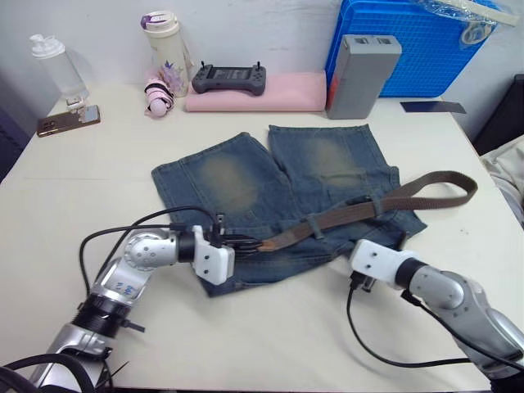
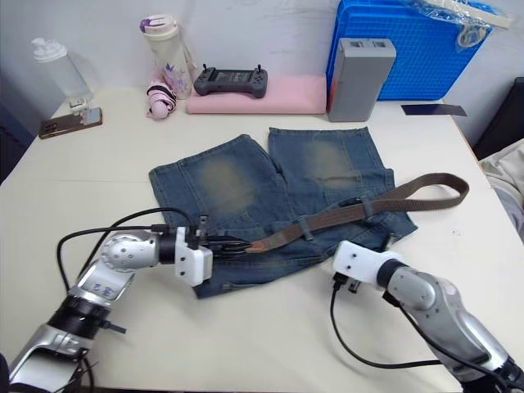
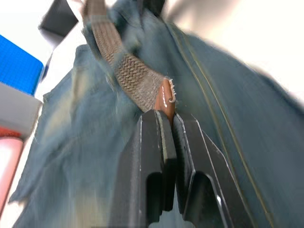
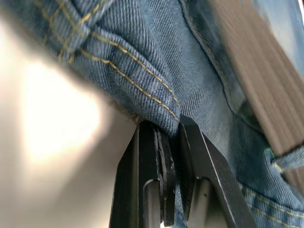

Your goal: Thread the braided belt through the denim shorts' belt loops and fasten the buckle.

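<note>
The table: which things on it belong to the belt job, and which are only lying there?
Job: braided belt, denim shorts, belt loops, left gripper, right gripper.
Lying about: bottle, phone, controller, blue crate.

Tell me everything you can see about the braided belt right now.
The braided belt is a dark-brown woven strap with a tan tip. It lies slanted across the waistband of the denim shorts, passing under two belt loops. Its far end curls back in a loop on the table. The left gripper is shut on the tip.
</note>
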Motion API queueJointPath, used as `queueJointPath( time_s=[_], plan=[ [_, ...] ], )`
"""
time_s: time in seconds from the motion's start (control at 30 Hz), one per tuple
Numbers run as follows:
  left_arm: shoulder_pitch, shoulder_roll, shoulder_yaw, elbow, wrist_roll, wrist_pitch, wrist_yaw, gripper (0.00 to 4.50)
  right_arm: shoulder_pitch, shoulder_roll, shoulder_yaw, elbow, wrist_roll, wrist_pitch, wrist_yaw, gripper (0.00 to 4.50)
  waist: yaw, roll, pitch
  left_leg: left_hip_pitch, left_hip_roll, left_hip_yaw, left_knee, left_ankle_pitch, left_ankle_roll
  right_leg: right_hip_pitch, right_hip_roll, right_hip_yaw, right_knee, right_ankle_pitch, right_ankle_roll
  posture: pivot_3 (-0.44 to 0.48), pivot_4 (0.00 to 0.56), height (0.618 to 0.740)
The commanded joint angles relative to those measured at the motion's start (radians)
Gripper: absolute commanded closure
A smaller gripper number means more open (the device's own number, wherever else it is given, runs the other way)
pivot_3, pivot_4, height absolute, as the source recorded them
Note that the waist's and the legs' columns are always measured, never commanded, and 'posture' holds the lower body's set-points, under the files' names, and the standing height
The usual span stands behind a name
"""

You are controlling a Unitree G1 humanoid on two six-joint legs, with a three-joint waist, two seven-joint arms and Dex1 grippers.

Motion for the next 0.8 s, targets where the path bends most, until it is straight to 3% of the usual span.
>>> queueJointPath(
  time_s=[0.03,0.23,0.47,0.6,0.7,0.8],
  plan=[
    [0.049,0.073,0.063,-0.056,-0.052,-0.062,-0.027,4.50,0.018,-0.008,-0.066,0.044,-0.021,0.041,0.015,4.45,-0.001,0.000,0.000,0.000,0.000,0.000,0.000,0.000,0.000,0.000,0.000,0.000,0.000,0.000,0.000,0.000,0.150,0.712],
    [0.127,0.153,0.119,-0.117,-0.118,-0.094,-0.040,4.50,0.002,0.024,-0.073,0.061,-0.017,0.042,0.029,4.45,-0.001,0.000,0.000,0.000,0.000,0.000,0.000,0.000,0.000,0.000,0.000,0.000,0.000,0.000,0.000,0.000,0.150,0.712],
    [0.193,0.158,0.157,-0.146,-0.119,-0.105,-0.027,4.50,-0.014,0.046,-0.084,0.059,0.014,0.046,0.071,4.45,-0.004,0.000,0.000,0.000,0.000,0.000,0.000,-0.001,0.000,0.000,0.000,0.000,0.000,0.000,0.000,0.000,0.150,0.712],
    [0.200,0.154,0.184,-0.147,-0.125,-0.095,-0.014,4.50,-0.028,0.069,-0.162,-0.012,0.106,0.096,0.122,4.45,-0.003,0.000,0.000,0.000,0.000,0.000,0.000,-0.001,0.000,0.000,0.000,0.000,0.000,0.000,0.000,0.000,0.150,0.712],
    [0.203,0.155,0.200,-0.150,-0.129,-0.099,-0.010,4.50,-0.057,0.082,-0.255,-0.085,0.235,0.198,0.187,3.28,-0.004,0.001,0.000,0.000,0.000,0.000,0.000,-0.001,0.000,-0.001,0.000,0.000,0.000,0.000,0.000,0.000,0.150,0.712],
    [0.204,0.154,0.215,-0.151,-0.130,-0.104,-0.005,4.50,-0.103,0.090,-0.346,-0.152,0.383,0.350,0.239,1.82,-0.009,0.001,0.001,0.000,0.000,0.000,-0.001,-0.001,0.000,-0.001,0.000,0.001,0.000,0.000,0.000,0.000,0.150,0.712]
  ],
)
